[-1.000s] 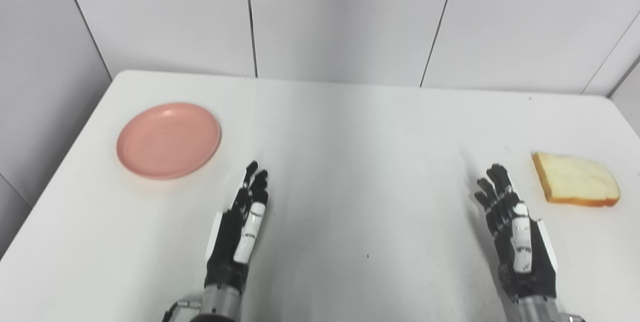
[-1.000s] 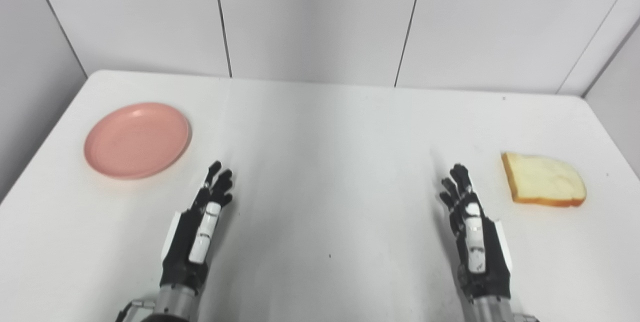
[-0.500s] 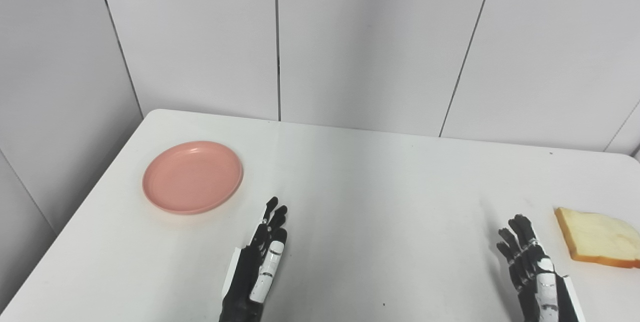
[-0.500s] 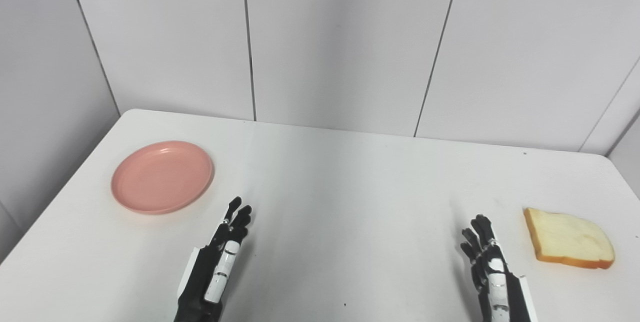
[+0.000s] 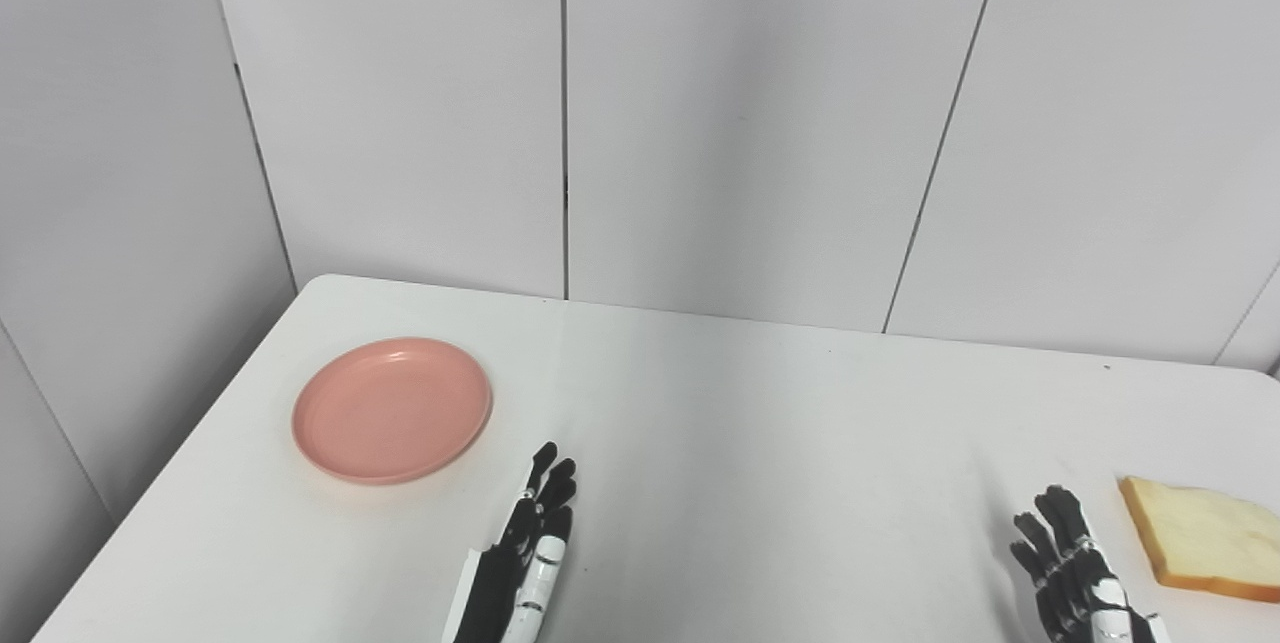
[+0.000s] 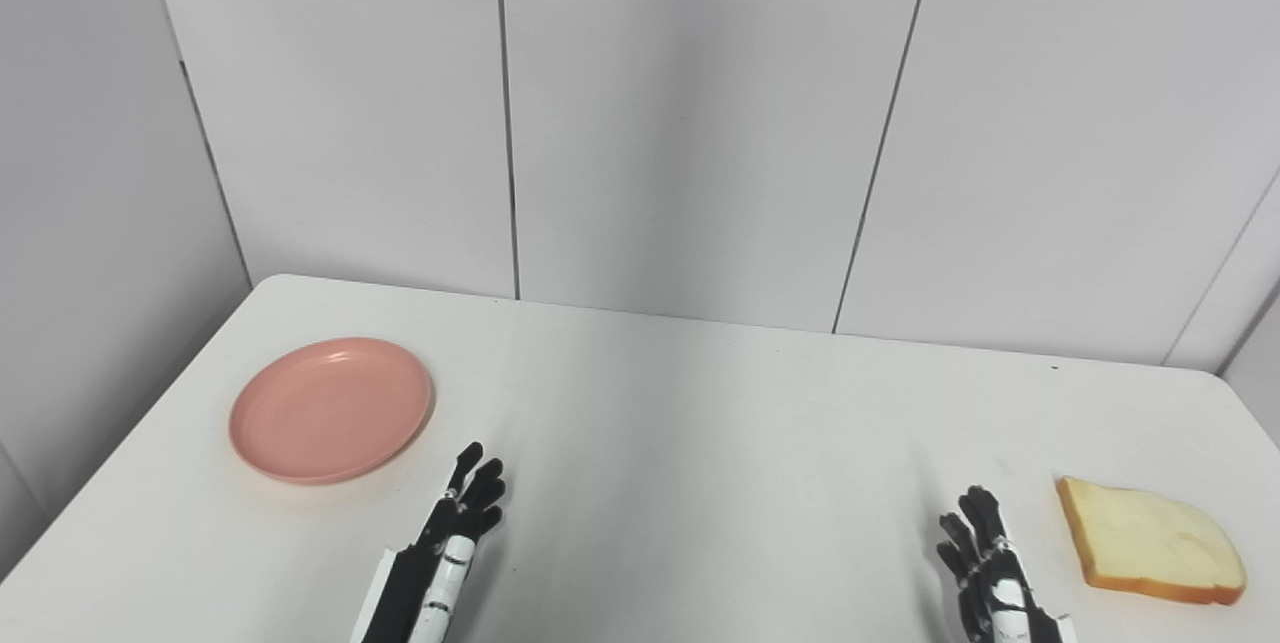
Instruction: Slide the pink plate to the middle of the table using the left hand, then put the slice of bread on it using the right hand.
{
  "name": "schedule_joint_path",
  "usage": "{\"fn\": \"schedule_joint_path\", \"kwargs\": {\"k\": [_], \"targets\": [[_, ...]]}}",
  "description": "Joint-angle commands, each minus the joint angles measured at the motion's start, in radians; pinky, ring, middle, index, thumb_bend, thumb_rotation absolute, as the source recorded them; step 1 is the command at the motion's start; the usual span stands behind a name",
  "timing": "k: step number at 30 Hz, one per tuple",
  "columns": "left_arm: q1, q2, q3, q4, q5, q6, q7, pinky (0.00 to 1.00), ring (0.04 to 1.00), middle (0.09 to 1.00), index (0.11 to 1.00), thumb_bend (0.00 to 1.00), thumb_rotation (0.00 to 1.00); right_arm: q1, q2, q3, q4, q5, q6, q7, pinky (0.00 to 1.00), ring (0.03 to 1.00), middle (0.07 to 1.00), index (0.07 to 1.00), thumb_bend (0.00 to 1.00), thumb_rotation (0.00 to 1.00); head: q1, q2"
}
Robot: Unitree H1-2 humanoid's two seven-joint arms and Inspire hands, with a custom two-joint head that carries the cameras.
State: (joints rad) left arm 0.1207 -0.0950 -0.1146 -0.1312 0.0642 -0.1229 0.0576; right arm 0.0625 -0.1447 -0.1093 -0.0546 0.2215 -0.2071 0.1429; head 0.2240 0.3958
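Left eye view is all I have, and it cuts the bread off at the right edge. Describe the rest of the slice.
Observer: In the right eye view the whole slice of bread shows. Its right end is rounded, with crust along the near edge, and it lies flat.
Operator: Report what lies beyond that end.
Observer: Only bare table shows between the slice and the edge of the picture. Nothing touches the slice. The right hand is apart from it on its left, open.
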Motion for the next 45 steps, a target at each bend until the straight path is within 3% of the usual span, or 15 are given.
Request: {"fn": "schedule_joint_path", "kwargs": {"k": [1,8,16,25,29,39,45], "targets": [[-0.016,0.010,0.023,-0.121,-0.029,0.034,-0.010,0.97,0.935,0.937,0.932,0.68,0.94,0.025,0.011,0.005,0.177,-0.025,-0.050,0.001,0.94,0.930,0.960,0.951,0.76,1.00,-0.011,-0.004],[-0.118,0.064,0.102,-0.198,-0.084,0.082,-0.017,0.99,0.933,0.933,0.921,0.79,0.89,0.021,0.025,0.010,0.189,-0.043,-0.060,-0.006,0.92,0.916,0.945,0.936,0.76,1.00,-0.030,-0.017],[-0.249,0.181,0.191,-0.091,-0.103,0.023,-0.037,0.98,0.941,0.947,0.934,0.85,0.89,0.017,0.031,0.009,0.198,-0.060,-0.065,-0.012,0.90,0.912,0.941,0.930,0.77,1.00,-0.027,-0.024],[-0.399,0.271,0.282,-0.087,-0.123,0.103,-0.035,0.93,0.926,0.936,0.935,0.88,0.87,0.013,0.030,0.005,0.206,-0.049,-0.066,-0.006,0.89,0.908,0.933,0.918,0.77,1.00,-0.025,-0.026],[-0.482,0.336,0.331,0.004,-0.146,0.119,-0.042,0.93,0.923,0.924,0.911,0.95,0.87,0.016,0.030,0.005,0.201,-0.057,-0.063,-0.011,0.88,0.902,0.929,0.918,0.77,1.00,-0.026,-0.026],[-0.635,0.469,0.400,0.278,-0.236,0.061,-0.098,0.99,0.975,0.962,0.924,0.95,0.89,0.022,0.032,0.007,0.193,-0.062,-0.062,-0.014,0.88,0.899,0.924,0.915,0.77,1.00,-0.034,-0.023],[-0.692,0.505,0.454,0.435,-0.315,0.028,-0.132,1.00,1.000,0.993,0.932,1.00,0.86,0.023,0.034,0.007,0.191,-0.061,-0.059,-0.014,0.87,0.902,0.926,0.915,0.77,1.00,-0.038,-0.022]]}}
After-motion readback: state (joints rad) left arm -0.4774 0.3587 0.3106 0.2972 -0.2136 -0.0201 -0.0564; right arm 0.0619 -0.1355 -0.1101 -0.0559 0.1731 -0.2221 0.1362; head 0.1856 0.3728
